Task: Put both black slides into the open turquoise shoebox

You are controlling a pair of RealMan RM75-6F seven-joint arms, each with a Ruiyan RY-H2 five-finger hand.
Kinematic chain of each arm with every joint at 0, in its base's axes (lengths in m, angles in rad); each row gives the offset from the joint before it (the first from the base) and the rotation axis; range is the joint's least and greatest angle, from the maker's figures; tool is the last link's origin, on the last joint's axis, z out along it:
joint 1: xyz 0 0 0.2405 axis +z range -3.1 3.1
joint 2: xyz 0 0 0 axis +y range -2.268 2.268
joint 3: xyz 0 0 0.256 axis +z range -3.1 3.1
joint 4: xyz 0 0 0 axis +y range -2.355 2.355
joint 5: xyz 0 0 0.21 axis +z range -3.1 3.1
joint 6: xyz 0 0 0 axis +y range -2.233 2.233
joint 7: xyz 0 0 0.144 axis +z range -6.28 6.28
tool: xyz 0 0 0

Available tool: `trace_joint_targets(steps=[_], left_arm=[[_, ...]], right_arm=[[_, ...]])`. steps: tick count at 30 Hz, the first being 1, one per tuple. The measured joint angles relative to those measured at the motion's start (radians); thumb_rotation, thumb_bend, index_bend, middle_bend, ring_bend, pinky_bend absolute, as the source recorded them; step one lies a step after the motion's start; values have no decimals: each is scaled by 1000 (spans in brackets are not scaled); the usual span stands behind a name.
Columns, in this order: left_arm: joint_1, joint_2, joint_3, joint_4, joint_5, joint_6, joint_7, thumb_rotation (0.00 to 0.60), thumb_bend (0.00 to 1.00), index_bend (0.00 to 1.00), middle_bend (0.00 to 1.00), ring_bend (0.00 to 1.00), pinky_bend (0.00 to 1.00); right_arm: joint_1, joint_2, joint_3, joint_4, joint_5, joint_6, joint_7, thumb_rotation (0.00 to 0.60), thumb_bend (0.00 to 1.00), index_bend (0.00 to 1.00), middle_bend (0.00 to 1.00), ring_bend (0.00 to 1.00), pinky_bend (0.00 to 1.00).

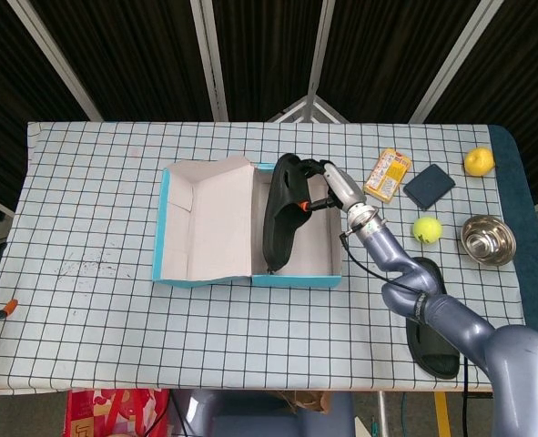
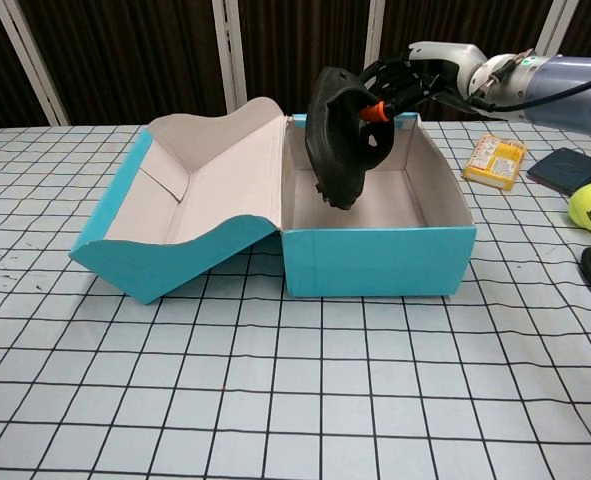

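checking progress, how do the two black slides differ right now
The held slide hangs on its side over the open turquoise shoebox, gripped by the right hand; the other slide lies flat on the table near its front edge, touched by no hand. The held one shows fully, while the right arm partly hides the lying one. Both are black, and neither rests in the box yet.
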Motion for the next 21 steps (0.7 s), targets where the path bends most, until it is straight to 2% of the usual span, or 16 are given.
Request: trace_joint_targets(steps=[7,21], left_arm=[[-1,-1,0,2,-3,-3,2,600,284,106,0,1,89],[-3,-1,-1,7,-8,-6,-3,600,284,106,0,0,89]], right_arm=[[14,-39,-44,69,-33,15,80,600,313,419,475,301,0],[34,-94,-88,144,-55,50,165,600,313,423,486,301,0]])
